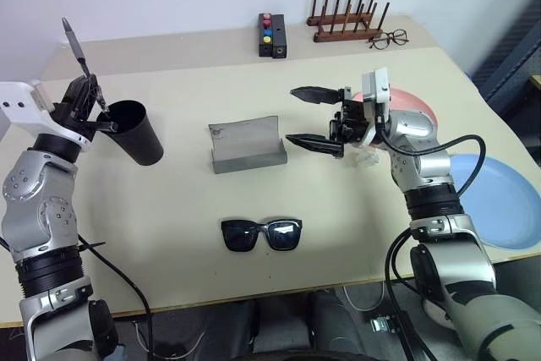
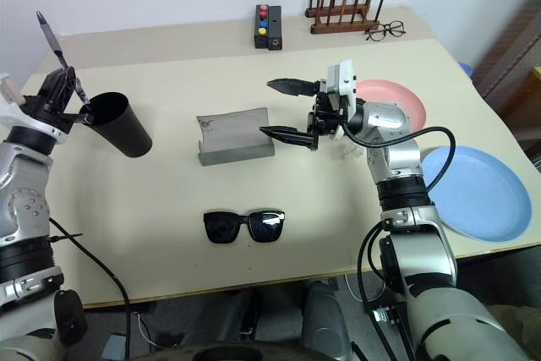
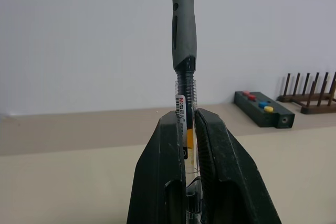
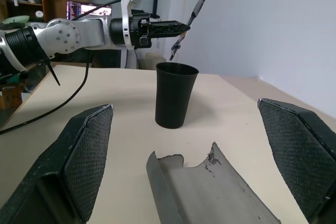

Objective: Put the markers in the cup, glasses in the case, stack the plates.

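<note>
On the counter (image 1: 169, 226), the blue plate (image 1: 499, 200) lies at the right edge, the pink plate (image 1: 414, 106) just behind it. The grey case (image 1: 245, 143) lies open mid-counter, sunglasses (image 1: 262, 234) nearer. The cup (image 1: 137, 131) stands left. Above it the left gripper (image 1: 89, 101) pinches a marker (image 1: 76, 44). The right gripper (image 1: 314, 117) is spread wide beside the case, holding nothing.
</note>
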You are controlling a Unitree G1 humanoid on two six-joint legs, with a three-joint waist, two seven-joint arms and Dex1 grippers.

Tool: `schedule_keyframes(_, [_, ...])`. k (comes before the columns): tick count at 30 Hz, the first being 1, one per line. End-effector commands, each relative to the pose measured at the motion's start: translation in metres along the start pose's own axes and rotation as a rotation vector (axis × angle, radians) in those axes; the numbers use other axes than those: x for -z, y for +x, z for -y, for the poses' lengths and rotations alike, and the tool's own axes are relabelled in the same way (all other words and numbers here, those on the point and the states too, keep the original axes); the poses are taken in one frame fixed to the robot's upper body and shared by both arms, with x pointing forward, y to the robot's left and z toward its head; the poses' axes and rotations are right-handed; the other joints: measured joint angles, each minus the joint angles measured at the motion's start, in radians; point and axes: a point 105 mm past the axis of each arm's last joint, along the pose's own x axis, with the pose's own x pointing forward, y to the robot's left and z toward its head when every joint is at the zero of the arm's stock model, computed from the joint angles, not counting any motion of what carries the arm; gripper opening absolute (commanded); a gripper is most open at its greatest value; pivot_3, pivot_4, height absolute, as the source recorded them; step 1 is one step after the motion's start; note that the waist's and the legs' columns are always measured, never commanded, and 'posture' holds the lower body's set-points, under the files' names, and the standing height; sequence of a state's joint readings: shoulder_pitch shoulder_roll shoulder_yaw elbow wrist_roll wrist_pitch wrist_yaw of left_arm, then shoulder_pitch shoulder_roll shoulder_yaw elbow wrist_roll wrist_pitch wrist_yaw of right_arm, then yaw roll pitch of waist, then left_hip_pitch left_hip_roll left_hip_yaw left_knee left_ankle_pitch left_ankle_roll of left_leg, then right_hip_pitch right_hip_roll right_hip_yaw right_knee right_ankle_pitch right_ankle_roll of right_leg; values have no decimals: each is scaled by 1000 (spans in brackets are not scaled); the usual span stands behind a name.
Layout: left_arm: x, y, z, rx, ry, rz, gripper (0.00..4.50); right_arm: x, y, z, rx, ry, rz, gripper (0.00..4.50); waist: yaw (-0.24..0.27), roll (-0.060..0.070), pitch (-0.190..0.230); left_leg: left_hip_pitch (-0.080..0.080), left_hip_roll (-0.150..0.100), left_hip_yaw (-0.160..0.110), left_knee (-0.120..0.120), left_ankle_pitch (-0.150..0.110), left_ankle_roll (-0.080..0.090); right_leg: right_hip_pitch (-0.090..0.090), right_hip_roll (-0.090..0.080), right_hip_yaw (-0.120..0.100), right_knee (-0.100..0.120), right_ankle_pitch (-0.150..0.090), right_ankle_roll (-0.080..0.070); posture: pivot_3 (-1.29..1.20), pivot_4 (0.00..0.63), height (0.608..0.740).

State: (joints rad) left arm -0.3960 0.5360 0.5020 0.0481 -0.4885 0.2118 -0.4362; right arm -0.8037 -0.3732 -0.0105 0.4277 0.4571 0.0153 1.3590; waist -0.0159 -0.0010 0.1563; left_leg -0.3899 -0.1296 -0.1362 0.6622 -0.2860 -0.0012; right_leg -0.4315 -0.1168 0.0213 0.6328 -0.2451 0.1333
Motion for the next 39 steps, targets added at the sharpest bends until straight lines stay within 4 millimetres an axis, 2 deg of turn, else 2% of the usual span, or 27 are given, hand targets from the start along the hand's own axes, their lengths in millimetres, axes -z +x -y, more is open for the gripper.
schedule_keyframes(1, [-13,0,1,13,54,37,29,-18,4,7,7,-38,55,4500,0,0,0,0,0,0,0,0,0,0,0,0,0,0,0,0,150,740])
schedule_keyframes(19, [-8,-5,2,15,81,16,29,-15,6,6,9,-24,40,4500,1,0,0,0,0,0,0,0,0,0,0,0,0,0,0,0,150,740])
schedule_keyframes(22, [-6,-5,2,16,92,8,1184,-15,5,6,9,-25,37,4500,0,0,0,0,0,0,0,0,0,0,0,0,0,0,0,0,150,740])
schedule_keyframes(28, [-5,-7,2,9,83,7,4154,-15,5,6,10,-30,24,4500,0,0,0,0,0,0,0,0,0,0,0,0,0,0,0,0,150,740])
schedule_keyframes(29, [-5,-7,2,7,80,8,4461,-16,5,6,11,-32,24,4500,0,0,0,0,0,0,0,0,0,0,0,0,0,0,0,0,150,740])
schedule_keyframes(35, [-20,-5,5,29,51,45,4461,-18,7,9,31,-36,14,4500,0,0,0,0,0,0,0,0,0,0,0,0,0,0,0,0,150,740])
schedule_keyframes(39, [-35,2,16,114,24,56,4461,-14,1,10,60,-41,-23,4500,1,0,0,0,0,0,0,0,0,0,0,0,0,0,0,0,150,740])
